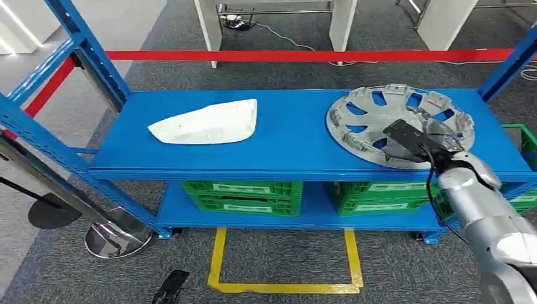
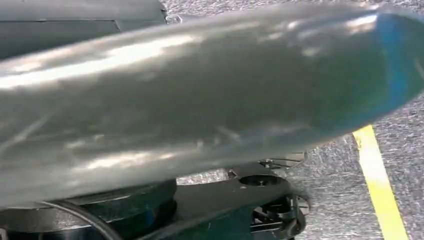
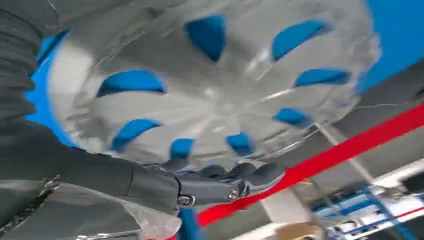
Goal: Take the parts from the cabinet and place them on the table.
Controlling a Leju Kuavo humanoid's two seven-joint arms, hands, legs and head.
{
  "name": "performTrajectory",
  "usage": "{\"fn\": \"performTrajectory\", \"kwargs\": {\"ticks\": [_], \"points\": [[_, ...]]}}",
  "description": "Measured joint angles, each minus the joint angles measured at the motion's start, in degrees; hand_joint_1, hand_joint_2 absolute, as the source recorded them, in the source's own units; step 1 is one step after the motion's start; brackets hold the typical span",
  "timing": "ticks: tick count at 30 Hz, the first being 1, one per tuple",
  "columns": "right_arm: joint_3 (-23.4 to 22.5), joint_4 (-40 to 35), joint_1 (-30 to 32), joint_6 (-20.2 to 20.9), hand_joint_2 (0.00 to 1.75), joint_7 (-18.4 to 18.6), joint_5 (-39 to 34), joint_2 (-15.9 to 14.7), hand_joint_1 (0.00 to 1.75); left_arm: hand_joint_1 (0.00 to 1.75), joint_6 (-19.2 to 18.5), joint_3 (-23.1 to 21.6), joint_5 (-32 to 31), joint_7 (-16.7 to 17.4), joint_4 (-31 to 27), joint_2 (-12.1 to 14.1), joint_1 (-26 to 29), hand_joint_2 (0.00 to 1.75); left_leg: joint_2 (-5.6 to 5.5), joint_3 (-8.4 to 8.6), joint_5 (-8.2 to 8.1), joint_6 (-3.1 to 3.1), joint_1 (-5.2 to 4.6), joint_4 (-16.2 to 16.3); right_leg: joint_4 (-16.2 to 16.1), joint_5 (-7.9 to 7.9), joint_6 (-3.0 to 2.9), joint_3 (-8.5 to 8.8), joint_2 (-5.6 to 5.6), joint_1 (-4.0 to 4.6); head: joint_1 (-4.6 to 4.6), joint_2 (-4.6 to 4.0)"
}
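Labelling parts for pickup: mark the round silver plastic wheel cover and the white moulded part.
round silver plastic wheel cover [image 1: 373, 117], head view, left spokes.
white moulded part [image 1: 206, 122], head view, its middle.

On the blue shelf [image 1: 291, 136] a white part [image 1: 206, 123] lay at the left and a silver wheel cover [image 1: 399, 120] at the right. The right hand [image 1: 421, 142] rested on the cover's near rim. Green crates [image 1: 244, 196] sat below.

Even, bright overhead light in the head view (both wrist views smeared by motion blur).
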Motion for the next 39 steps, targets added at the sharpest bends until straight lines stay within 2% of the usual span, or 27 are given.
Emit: {"fn": "performTrajectory", "kwargs": {"ticks": [2,3,4,5,6,8,9,10,13,14,15,18,19,20,21,23,24,25,28,30,31,33,34,35,36,37,39], "points": [[-0.11,1.33,-0.76,2.1,1.75,1.58,0.52,-0.35,0.0,0.0,-0.31,0.26,0.66,-0.33,0.0,0.11,-0.1,0.0,0.01,-4.05,-4.33,-0.43,0.23,9.04,0.0,-0.05,-0.22,0.05,0.2,0.01,-0.04,0.0],[-0.17,1.85,-0.81,3.23,1.75,2.38,0.87,-0.78,0.0,0.0,-0.52,0.39,1.02,-0.39,0.0,0.11,-0.19,0.0,0.0,-6.06,-5.69,-0.49,0.23,13.15,0.02,-0.08,-0.23,0.11,0.2,0.02,-0.04,0.0],[-0.26,2.45,-0.81,4.07,1.75,3.02,1.07,-1.18,0.0,0.0,-0.7,0.42,1.16,-0.42,0.0,0.11,-0.23,0.0,0.01,-7.6,-6.14,-0.47,0.23,15.9,0.02,-0.12,-0.25,0.19,0.19,0.06,-0.02,0.0],[-0.35,2.97,-0.83,4.81,1.75,3.5,1.49,-1.68,0.0,0.0,-0.77,0.46,1.29,-0.41,0.0,0.11,-0.2,0.0,0.0,-7.72,-4.98,-0.34,0.23,15.56,0.03,-0.21,-0.26,0.32,0.18,0.09,0.0,0.0],[-0.44,3.3,-1.03,5.29,1.75,3.93,1.81,-2.08,0.0,0.0,-0.74,0.57,1.44,-0.39,0.0,0.11,-0.17,0.0,0.0,-6.59,-2.55,-0.11,0.22,12.61,0.03,-0.31,-0.22,0.42,0.18,0.13,-0.02,0.0],[-0.46,3.82,-2.04,6.4,1.75,4.89,2.55,-2.75,0.0,0.0,-0.63,0.9,1.64,-0.09,0.0,0.26,-0.15,0.0,-0.01,-2.17,3.1,0.72,0.1,2.42,0.03,-0.48,-0.05,0.82,0.25,0.22,0.0,0.0],[-0.46,4.15,-2.69,6.95,1.75,5.44,3.11,-2.93,0.0,0.0,-0.55,1.05,1.64,0.2,0.0,0.39,-0.14,0.0,-0.06,-0.62,3.5,1.25,-0.15,-0.71,-0.01,-0.56,0.07,0.85,0.33,0.25,0.05,0.0],[-0.46,4.63,-3.36,7.41,1.75,6.01,3.52,-3.19,0.0,0.0,-0.46,1.27,1.62,0.35,0.0,0.48,-0.14,0.0,-0.02,-0.17,3.2,1.31,-0.24,-1.78,0.11,-0.66,0.39,0.67,0.52,0.53,0.04,0.0],[-0.44,5.18,-3.67,7.74,1.75,6.23,3.93,-3.76,0.0,0.0,-0.42,1.4,1.57,0.7,0.0,0.59,0.0,0.0,-0.09,-0.14,2.79,1.53,-0.36,-2.15,-0.36,-0.41,1.38,0.71,0.36,0.31,-0.02,0.0],[-0.44,5.2,-3.77,7.76,1.75,6.4,4.02,-4.0,0.0,0.0,-0.35,1.46,1.55,0.7,0.0,0.57,0.08,0.0,-0.03,0.35,3.23,1.96,0.26,-3.16,-0.27,-0.78,1.74,0.48,0.39,0.23,0.07,0.0],[-0.44,5.31,-4.02,7.88,1.75,6.68,4.26,-4.24,0.0,0.0,-0.24,1.51,1.55,0.74,0.0,0.57,0.07,0.0,-0.02,0.55,3.34,2.16,0.19,-3.36,0.93,-1.77,1.87,-0.3,0.28,0.28,0.17,0.0],[-0.37,6.09,-4.37,8.17,1.75,7.82,4.79,-4.41,0.0,0.0,-0.09,1.81,1.88,0.79,0.0,0.5,-0.1,0.0,0.03,0.47,3.31,2.5,0.17,-3.29,13.83,-7.41,2.4,-6.37,0.32,0.21,0.28,0.0],[-0.39,6.4,-4.11,8.19,1.75,8.02,4.76,-4.63,0.0,0.0,-0.17,1.88,2.12,0.55,0.0,0.52,-0.05,0.0,-0.01,0.44,3.29,2.54,0.17,-3.25,16.97,-8.1,2.59,-8.15,0.31,0.22,0.31,0.0],[-0.39,6.64,-3.84,8.26,1.75,8.02,4.76,-4.81,0.0,0.0,-0.28,1.95,2.27,0.33,0.02,0.52,0.0,0.0,-0.06,0.48,3.27,2.54,0.17,-3.24,17.27,-7.31,2.69,-8.58,0.3,0.19,0.33,0.0],[-0.41,6.8,-3.73,8.26,1.75,8.0,4.76,-4.96,0.0,0.0,-0.35,2.01,2.29,0.15,0.02,0.52,-0.02,0.0,-0.14,0.5,3.25,2.53,0.17,-3.17,15.05,-5.45,2.72,-7.76,0.29,0.11,0.33,0.0],[-0.41,6.93,-3.85,8.28,1.75,7.98,4.79,-5.18,0.0,0.0,-0.48,2.12,2.32,-0.13,0.0,0.48,-0.18,0.0,-0.17,0.5,2.98,2.18,0.21,-2.76,4.64,0.0,2.74,-2.87,0.12,-0.03,0.33,0.0],[-0.41,6.97,-3.92,8.46,1.75,7.93,5.03,-5.24,0.0,0.0,-0.55,2.16,2.36,-0.22,0.0,0.46,-0.22,0.0,-0.15,0.45,2.72,1.83,0.19,-2.48,0.57,0.33,2.68,-1.01,-0.03,-0.09,0.31,0.0],[-0.39,7.08,-4.06,9.01,1.75,7.91,5.25,-5.27,0.0,0.0,-0.57,2.23,2.43,-0.24,0.02,0.48,-0.37,0.0,-0.17,0.08,2.56,1.51,-0.31,-2.02,-0.13,-0.06,2.2,0.03,0.14,0.21,0.4,0.0],[-0.37,7.36,-3.6,10.12,1.75,7.98,6.21,-5.57,0.0,0.0,-0.57,2.51,2.49,-0.15,0.02,0.42,-0.31,0.0,-0.12,0.1,2.89,0.94,-0.08,-2.27,0.22,0.13,1.17,-0.28,0.35,0.43,0.31,0.0],[-0.35,7.43,-3.59,10.42,1.75,8.08,6.9,-5.59,0.0,0.0,-0.55,2.82,2.86,-0.15,0.02,0.39,-0.3,0.0,-0.06,-0.34,1.58,0.21,-0.12,-1.05,-0.11,0.41,0.55,-0.01,0.23,-0.16,0.18,0.0],[-0.35,7.45,-3.6,10.42,1.75,8.3,7.08,-5.73,0.0,0.0,-0.52,2.86,2.93,-0.15,0.02,0.31,-0.3,0.0,-0.03,-1.44,-0.27,-0.14,-0.04,1.69,-0.11,0.36,0.22,0.0,0.19,-0.21,0.0,0.0],[-0.31,7.63,-3.41,10.53,1.75,8.74,7.28,-5.77,0.0,0.0,-0.52,2.99,2.95,-0.15,0.02,0.28,-0.21,0.0,-0.01,-5.47,-4.62,-0.56,0.32,11.01,-0.11,0.33,0.02,-0.02,0.17,-0.17,0.05,0.0],[-0.28,7.74,-3.23,10.62,1.75,8.79,7.41,-5.79,0.0,0.0,-0.52,3.1,2.95,-0.15,0.02,0.28,-0.16,0.0,-0.01,-7.2,-5.78,-0.64,0.34,14.87,-0.1,0.33,0.02,-0.01,0.18,-0.16,0.02,0.0],[-0.24,7.85,-3.06,10.64,1.75,8.79,7.45,-5.81,0.0,0.0,-0.52,3.17,2.95,-0.15,0.02,0.26,-0.14,0.0,-0.01,-7.74,-5.52,-0.64,0.34,15.84,-0.09,0.32,0.02,0.01,0.21,-0.16,0.02,0.0],[-0.17,7.91,-2.95,10.64,1.75,8.76,7.54,-5.83,0.0,0.0,-0.52,3.21,2.95,-0.15,0.02,0.26,-0.14,0.0,-0.01,-6.97,-3.92,-0.54,0.34,14.22,-0.09,0.32,0.03,0.03,0.25,-0.16,0.0,0.0],[-0.09,7.91,-2.96,10.64,1.75,8.76,7.56,-5.83,0.0,0.0,-0.52,3.23,2.95,-0.15,0.02,0.26,-0.17,0.0,-0.01,-5.24,-1.56,-0.32,0.33,10.4,-0.07,0.32,0.05,0.06,0.31,-0.15,0.02,0.0],[0.07,7.91,-3.12,10.66,1.75,8.94,8.22,-5.86,0.0,0.0,-0.52,3.26,3.13,-0.15,0.02,0.26,-0.19,0.0,-0.01,-0.3,3.22,0.46,0.23,-0.03,-0.07,0.2,0.24,0.31,0.31,-0.14,0.02,0.0]]}}
